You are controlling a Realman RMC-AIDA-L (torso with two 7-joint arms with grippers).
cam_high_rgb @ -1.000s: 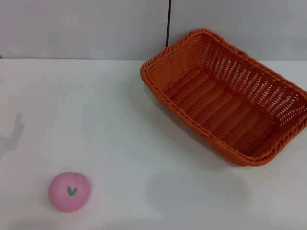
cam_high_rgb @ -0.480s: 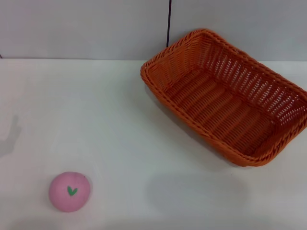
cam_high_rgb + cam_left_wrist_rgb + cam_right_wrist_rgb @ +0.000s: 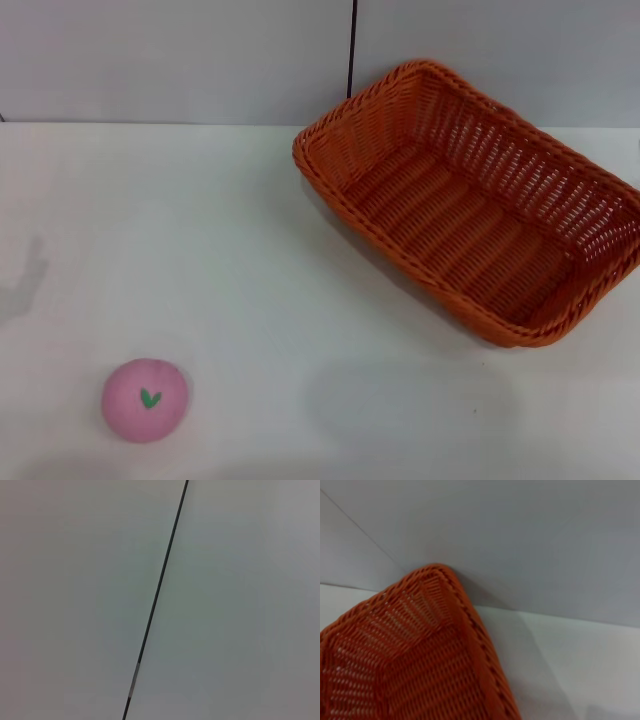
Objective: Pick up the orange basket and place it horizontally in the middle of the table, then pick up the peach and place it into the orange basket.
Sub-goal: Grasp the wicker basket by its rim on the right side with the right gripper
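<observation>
The orange basket point(image 3: 470, 200) lies empty at the back right of the white table point(image 3: 250, 260), set at a slant with one corner toward the wall. One of its corners and its braided rim also fill the right wrist view as the orange basket point(image 3: 420, 655). The pink peach point(image 3: 145, 399) with its green leaf mark sits near the table's front left edge, far from the basket. Neither gripper shows in any view; only a faint arm shadow falls on the table's left side.
A grey wall with a thin dark vertical seam point(image 3: 352, 50) runs behind the table; the same seam point(image 3: 157, 595) crosses the left wrist view. Open white tabletop stretches between the peach and the basket.
The arm shadow at the table's left edge shifted slightly. Basket and peach have not moved.
</observation>
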